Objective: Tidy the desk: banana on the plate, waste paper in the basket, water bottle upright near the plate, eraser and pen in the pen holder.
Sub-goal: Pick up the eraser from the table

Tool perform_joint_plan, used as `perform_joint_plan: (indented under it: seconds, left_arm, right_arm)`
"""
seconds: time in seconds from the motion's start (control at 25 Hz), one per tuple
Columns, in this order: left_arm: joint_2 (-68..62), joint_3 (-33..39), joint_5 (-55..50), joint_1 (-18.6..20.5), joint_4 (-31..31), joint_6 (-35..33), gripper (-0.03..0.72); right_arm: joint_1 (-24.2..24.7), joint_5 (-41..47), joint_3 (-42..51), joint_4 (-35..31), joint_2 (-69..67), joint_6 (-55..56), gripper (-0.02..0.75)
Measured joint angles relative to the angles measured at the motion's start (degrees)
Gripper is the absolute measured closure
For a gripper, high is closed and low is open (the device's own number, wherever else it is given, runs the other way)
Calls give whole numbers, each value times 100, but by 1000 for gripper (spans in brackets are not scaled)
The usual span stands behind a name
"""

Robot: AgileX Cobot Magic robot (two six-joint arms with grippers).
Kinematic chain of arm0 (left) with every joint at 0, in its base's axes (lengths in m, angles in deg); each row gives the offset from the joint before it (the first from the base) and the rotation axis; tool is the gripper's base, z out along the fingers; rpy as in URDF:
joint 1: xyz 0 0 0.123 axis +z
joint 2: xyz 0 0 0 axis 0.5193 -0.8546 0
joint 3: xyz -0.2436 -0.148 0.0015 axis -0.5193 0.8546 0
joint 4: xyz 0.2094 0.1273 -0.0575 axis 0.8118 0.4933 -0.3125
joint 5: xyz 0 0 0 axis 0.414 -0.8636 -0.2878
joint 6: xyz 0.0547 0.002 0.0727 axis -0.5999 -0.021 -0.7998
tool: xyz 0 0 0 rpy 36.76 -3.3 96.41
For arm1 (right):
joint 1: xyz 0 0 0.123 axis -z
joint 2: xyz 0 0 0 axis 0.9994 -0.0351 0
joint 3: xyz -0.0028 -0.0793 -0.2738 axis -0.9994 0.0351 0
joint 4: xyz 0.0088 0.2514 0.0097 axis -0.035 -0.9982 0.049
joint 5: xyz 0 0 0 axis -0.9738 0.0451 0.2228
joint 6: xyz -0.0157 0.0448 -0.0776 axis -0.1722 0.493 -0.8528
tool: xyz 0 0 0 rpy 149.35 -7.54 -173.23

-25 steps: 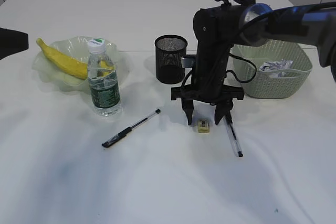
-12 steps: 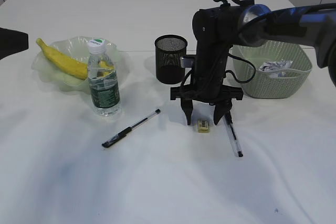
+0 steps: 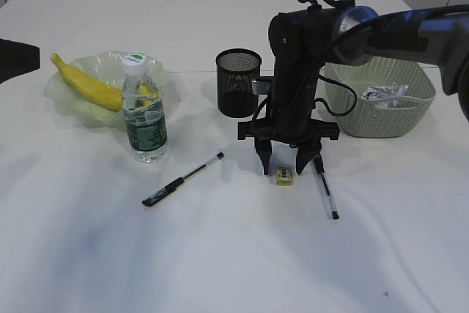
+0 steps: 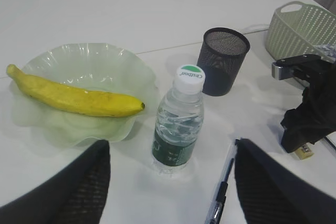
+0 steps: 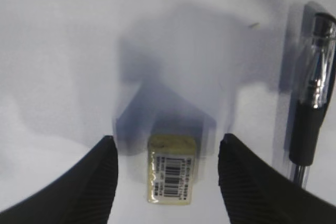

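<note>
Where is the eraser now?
In the exterior view the eraser lies on the table right of centre, between the right pincer's open fingers, beside a pen.

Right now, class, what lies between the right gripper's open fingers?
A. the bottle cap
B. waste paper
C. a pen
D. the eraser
D: the right wrist view shows the eraser on the table between the open right gripper fingers, with a pen lying off to the side.

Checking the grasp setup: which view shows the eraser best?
The right wrist view: the eraser lies in the space between the open fingers, barcode visible. The exterior view shows it small; the left wrist view shows only a corner behind the right gripper.
</note>
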State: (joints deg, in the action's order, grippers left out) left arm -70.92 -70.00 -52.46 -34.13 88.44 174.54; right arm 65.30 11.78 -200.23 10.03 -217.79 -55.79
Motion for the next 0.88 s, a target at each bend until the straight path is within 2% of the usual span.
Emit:
perform_joint_plan:
  seconds: [0.88]
  left_arm:
    - [0,0,84,0,0,0,169]
  right_arm:
    - [0,0,0,0,0,10,307]
